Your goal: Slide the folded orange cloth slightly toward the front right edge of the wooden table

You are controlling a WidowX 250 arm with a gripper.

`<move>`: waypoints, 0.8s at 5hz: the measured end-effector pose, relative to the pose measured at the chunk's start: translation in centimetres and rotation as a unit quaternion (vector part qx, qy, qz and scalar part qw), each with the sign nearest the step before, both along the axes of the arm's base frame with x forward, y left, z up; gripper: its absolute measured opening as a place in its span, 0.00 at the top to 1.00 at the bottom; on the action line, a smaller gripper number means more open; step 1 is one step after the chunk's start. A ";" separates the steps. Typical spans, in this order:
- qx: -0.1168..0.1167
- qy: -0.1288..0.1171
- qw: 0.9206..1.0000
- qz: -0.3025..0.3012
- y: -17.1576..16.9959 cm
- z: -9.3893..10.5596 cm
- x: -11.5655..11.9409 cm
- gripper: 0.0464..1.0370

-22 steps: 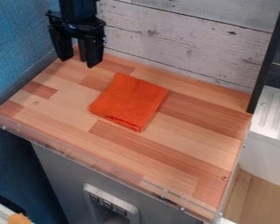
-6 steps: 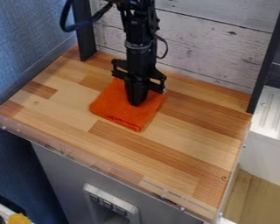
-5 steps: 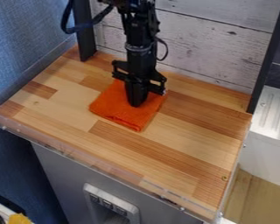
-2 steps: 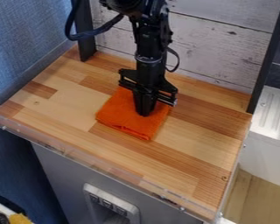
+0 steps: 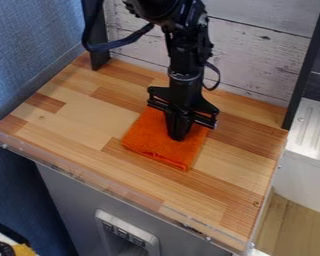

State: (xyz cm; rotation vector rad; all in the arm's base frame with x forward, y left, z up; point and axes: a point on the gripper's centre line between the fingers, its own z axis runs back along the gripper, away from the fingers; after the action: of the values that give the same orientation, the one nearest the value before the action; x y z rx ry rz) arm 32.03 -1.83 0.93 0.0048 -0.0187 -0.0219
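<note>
- Black gripper (image 5: 179,138), narrow, fingers together, touches the orange cloth (image 5: 164,151); whether it pinches fabric, cannot tell.
- Cloth, beneath and around the fingertips, has slid with the gripper toward the wooden counter's (image 5: 239,172) front right.
- Gripper hides cloth's upper middle.

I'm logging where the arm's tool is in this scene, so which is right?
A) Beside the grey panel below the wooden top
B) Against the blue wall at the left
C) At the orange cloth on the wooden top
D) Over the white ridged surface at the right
C: the gripper is at the folded orange cloth on the wooden top.
</note>
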 end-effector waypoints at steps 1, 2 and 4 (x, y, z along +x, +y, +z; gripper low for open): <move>-0.004 -0.001 1.000 0.008 -0.4 0.0 0.0 0.97; -0.004 0.016 1.000 0.004 -1.3 0.3 -0.4 0.82; -0.006 0.026 1.000 0.004 0.6 4.0 -1.4 0.28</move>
State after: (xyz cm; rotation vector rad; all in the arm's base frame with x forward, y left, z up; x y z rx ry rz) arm 30.66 -1.18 4.89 -0.0083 0.0324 -0.0142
